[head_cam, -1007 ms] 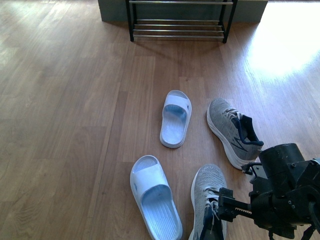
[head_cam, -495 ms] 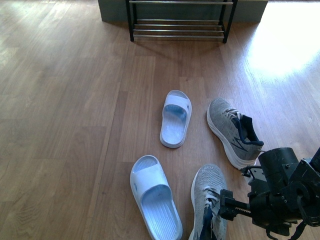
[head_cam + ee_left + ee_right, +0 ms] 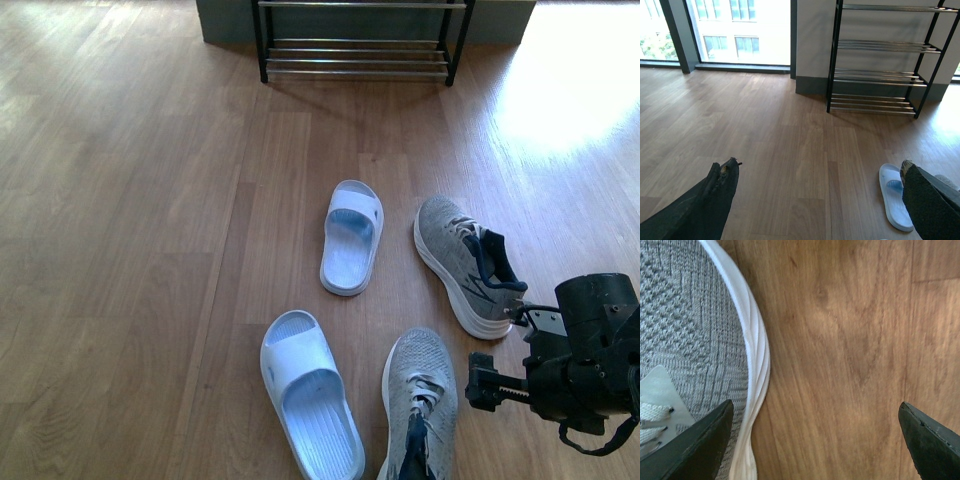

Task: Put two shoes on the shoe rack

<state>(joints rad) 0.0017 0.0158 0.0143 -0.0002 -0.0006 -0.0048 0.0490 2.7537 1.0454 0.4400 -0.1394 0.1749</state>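
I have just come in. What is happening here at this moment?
A two-armed robot is meant to put two sneakers on the rack. The near sneaker and the far sneaker both lie on the floor beside white slippers. The right pincer hangs open over the near sneaker's edge, gripping nothing. The left pincer is open too, facing the rack.

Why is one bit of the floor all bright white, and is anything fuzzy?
Front view: sunlight glares off the wood floor at far right, washing out the grain. Left wrist view: the windows are overexposed. Right wrist view: sharp, the sneaker knit shows clearly.
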